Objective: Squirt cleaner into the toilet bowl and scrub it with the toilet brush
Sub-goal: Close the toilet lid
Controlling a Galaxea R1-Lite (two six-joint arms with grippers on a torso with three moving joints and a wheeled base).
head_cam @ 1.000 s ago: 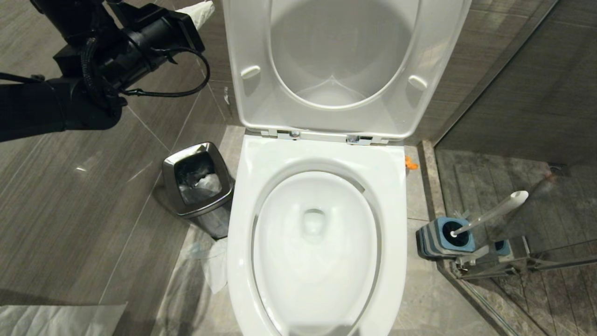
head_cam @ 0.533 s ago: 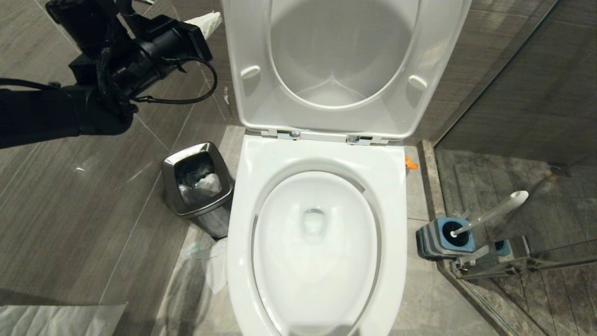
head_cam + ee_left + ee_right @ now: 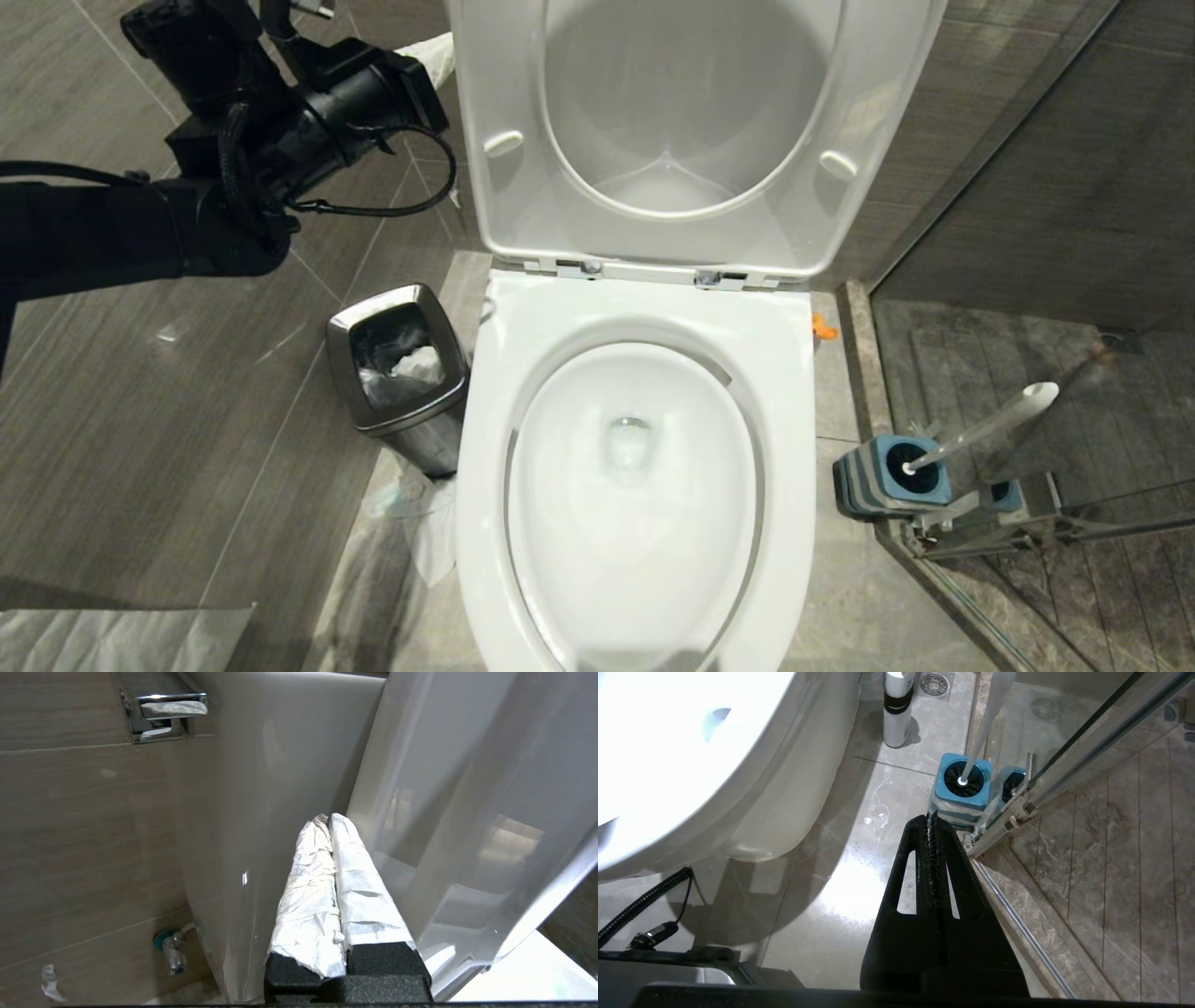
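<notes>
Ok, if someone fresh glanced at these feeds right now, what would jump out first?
The toilet bowl fills the middle of the head view, white and open, its lid and seat raised against the tank. The left gripper, fingers wrapped in white paper and shut, is up at the lid's left edge. The toilet brush stands in its blue-topped holder on the floor to the bowl's right, with the right gripper shut short of it.
</notes>
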